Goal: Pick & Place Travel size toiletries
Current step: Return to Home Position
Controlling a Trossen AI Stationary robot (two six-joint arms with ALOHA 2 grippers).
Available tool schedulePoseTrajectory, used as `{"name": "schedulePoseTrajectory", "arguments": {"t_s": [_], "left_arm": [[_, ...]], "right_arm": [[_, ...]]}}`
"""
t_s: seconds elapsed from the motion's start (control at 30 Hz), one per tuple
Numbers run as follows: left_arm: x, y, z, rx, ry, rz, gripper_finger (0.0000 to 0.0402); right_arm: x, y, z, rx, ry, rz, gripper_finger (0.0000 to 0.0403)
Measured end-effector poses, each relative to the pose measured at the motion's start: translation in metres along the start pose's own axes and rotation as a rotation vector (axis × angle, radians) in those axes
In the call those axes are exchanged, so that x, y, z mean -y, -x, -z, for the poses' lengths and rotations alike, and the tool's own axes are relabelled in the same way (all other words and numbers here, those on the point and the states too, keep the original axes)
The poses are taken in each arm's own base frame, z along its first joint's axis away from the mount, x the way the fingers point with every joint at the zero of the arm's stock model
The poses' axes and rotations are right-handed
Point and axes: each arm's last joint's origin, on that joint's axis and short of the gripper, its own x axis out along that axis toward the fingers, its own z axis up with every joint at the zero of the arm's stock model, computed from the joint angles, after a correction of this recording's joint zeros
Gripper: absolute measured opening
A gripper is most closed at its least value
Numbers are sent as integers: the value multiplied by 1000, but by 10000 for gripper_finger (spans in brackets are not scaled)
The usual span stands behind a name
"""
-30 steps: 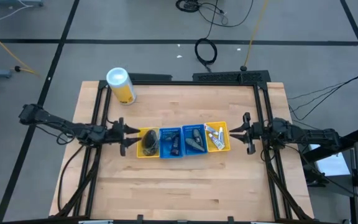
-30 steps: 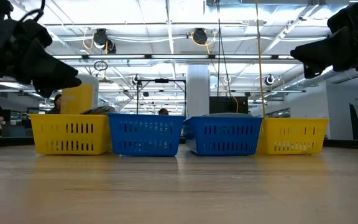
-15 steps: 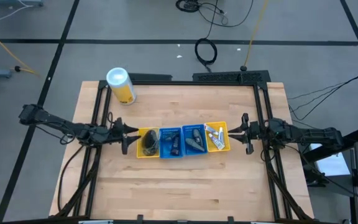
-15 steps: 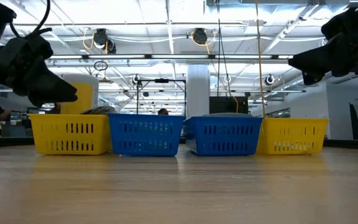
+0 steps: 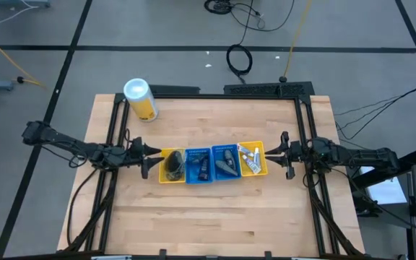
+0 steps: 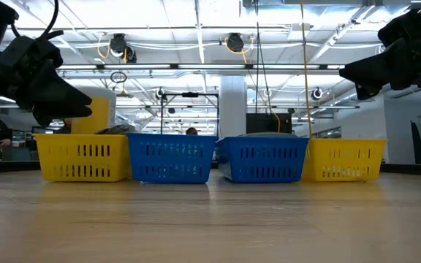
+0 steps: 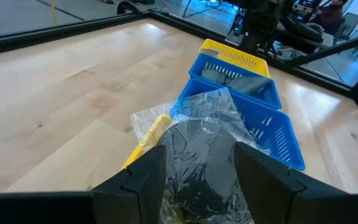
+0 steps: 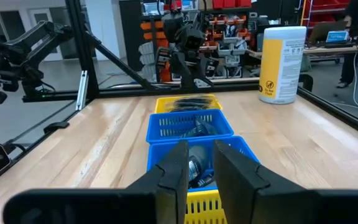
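The toiletries lie sorted in four bins in a row at mid-table. Clear packets with dark contents (image 5: 172, 166) (image 7: 210, 112) fill the left yellow bin (image 6: 82, 157). Dark mini bottles (image 5: 201, 167) and grey oval pieces (image 5: 227, 163) lie in the two blue bins, and white tubes (image 5: 250, 159) in the right yellow bin (image 6: 346, 159). My left gripper (image 5: 144, 159) (image 7: 201, 155) hovers open just left of the row, pointing at the packets. At the row's right end my right gripper (image 5: 287, 154) (image 8: 202, 152) hovers nearly shut. Both are above bin height.
A big yellow canister with a white lid (image 5: 140, 98) (image 8: 282, 62) stands near the table's far left corner. Black frame rails run along the table's left, right and far edges. Bare wood lies in front of and behind the row of bins. People show in the room beyond.
Both grippers have sunk a little toward the bins in the low view, the left staying partly open, the right nearly shut. The bins and their contents have not moved.
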Motion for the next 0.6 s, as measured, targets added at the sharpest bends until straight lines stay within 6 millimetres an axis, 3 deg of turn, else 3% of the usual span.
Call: {"name": "schedulePoseTrajectory", "arguments": {"t_s": [0.6], "left_arm": [[0, 0, 0, -1, 3, 2, 186]], "right_arm": [[-1, 5, -7, 89, 7, -8, 63]]}}
